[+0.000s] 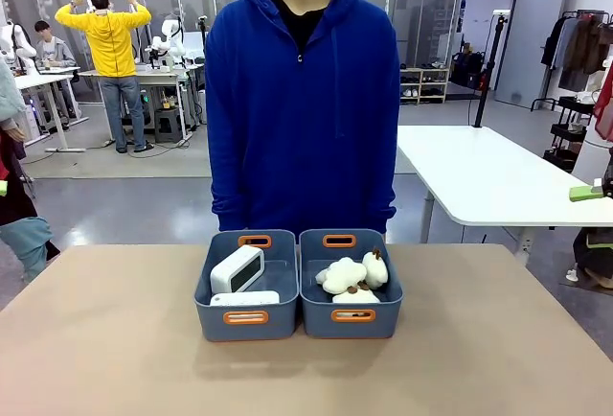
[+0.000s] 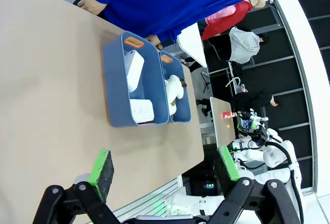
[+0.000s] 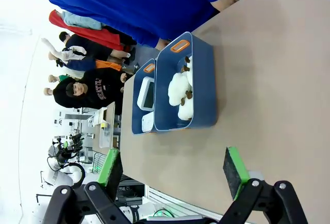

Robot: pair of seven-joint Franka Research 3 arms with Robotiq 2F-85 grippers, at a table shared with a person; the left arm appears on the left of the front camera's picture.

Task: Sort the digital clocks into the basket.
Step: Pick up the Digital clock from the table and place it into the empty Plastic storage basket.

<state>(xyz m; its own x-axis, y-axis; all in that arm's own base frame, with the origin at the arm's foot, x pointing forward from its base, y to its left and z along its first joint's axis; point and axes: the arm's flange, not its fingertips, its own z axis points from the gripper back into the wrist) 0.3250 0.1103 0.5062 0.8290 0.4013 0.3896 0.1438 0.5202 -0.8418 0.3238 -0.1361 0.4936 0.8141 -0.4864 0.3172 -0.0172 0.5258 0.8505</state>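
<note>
- Left gripper [image 2: 162, 175], at the bottom of its wrist view, has its green-padded jaws spread wide with nothing between them; it hangs above the table, well apart from both baskets. Right gripper [image 3: 175, 170], at the bottom of its own view, is likewise spread and empty.
- Table [image 1: 105, 339]: a broad, matte tan top filling the lower half of the front view, with a person in a blue hoodie [image 1: 302, 100] standing at its far edge, centre frame.
- Room: an open lab with white tables, other people and racks in the upper corners.
- Basket [image 1: 245, 287], blue with orange handle slots, sits centre frame, touching its twin basket [image 1: 351, 287] on the right, which holds the plush toys [image 1: 351, 277].
- Digital clocks: one clock [image 1: 237, 269] leans tilted in the left basket, and the second clock [image 1: 245, 298] lies flat in front of it. Sorting looks complete.
- Risk, as a judgement: any further reach could nudge the light baskets or tip the leaning clock; the person's closeness also calls for care.
</note>
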